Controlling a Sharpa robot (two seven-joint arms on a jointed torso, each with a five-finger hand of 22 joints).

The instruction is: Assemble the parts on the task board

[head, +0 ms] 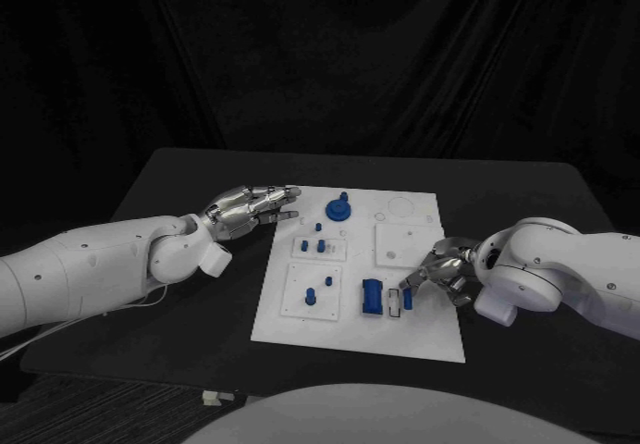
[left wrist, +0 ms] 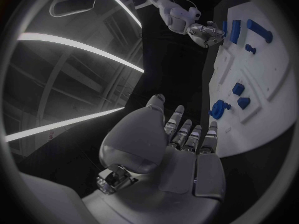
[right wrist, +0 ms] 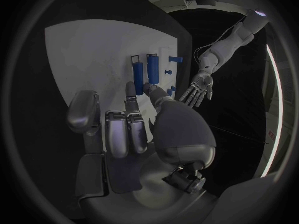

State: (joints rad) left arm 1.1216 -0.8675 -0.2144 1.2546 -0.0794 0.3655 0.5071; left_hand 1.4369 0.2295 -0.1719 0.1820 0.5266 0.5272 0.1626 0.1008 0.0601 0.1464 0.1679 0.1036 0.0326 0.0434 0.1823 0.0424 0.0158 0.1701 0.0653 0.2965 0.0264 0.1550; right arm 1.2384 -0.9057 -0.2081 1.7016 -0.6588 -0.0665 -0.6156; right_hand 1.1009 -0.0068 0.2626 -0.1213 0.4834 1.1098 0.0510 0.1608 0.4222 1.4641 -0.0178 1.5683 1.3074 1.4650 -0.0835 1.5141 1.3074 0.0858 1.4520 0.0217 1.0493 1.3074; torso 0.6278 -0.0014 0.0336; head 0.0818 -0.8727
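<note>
While blue parts [head: 371, 296] sit in the task board [head: 424, 340], the left hand [head: 248, 207] holds nothing, fingers apart, and the right hand holds a slim blue part

One white task board [head: 360, 319] lies on one black table [head: 520, 194]. Seven blue parts are visible on the board in the head view: one round part with a knob [head: 340, 209], two small pegs in the upper left block [head: 314, 246], one on the board behind it, two pegs in the lower left block [head: 311, 296], and one large rectangular block [head: 372, 296]. One further slim blue part [head: 408, 297] sits at the right hand [head: 444, 277]. Two hands are present, the second being the left hand [head: 247, 208].
</note>
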